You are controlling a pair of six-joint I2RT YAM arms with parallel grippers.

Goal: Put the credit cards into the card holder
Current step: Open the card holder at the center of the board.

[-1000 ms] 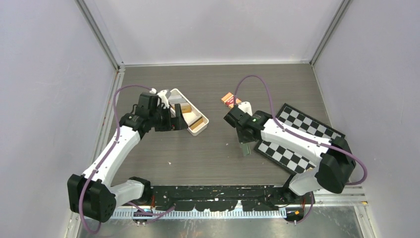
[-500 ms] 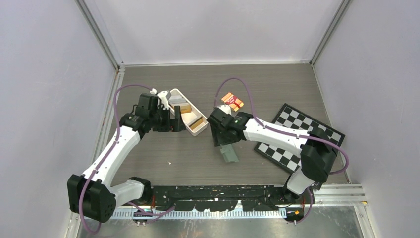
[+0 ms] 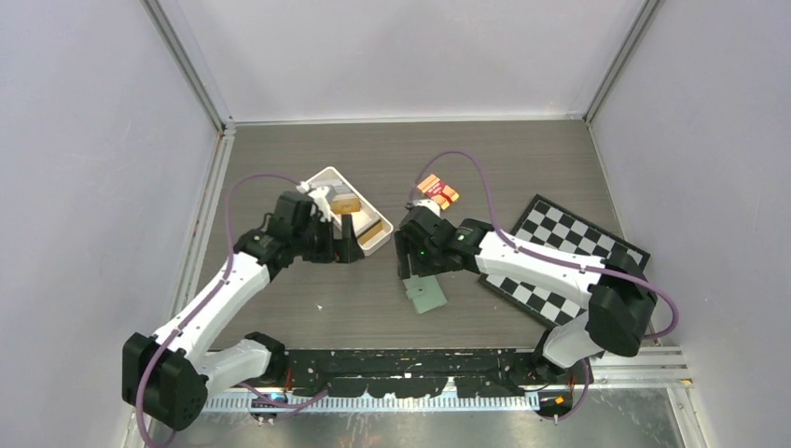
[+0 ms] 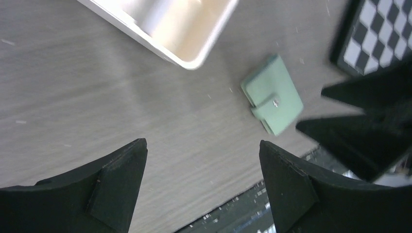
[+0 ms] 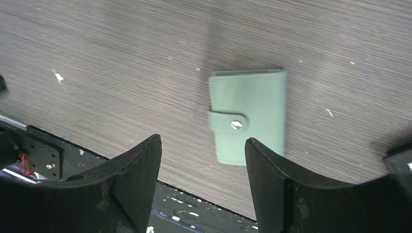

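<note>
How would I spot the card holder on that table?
Look at the grey wooden table, between the white tray and the checkered board. There, toward the near edge, lies the card holder: small, sage-green, folded shut with a snap tab, the only green thing.

credit cards (image 3: 344, 200) too small to count, white tray (image 4: 145, 36) cropped at top

The top camera looked down from high behind the near edge, taking in the whole table (image 3: 504, 159). Each wrist camera faced steeply down at the tabletop from close range. All three views shared the closed green card holder (image 5: 248, 116).
</note>
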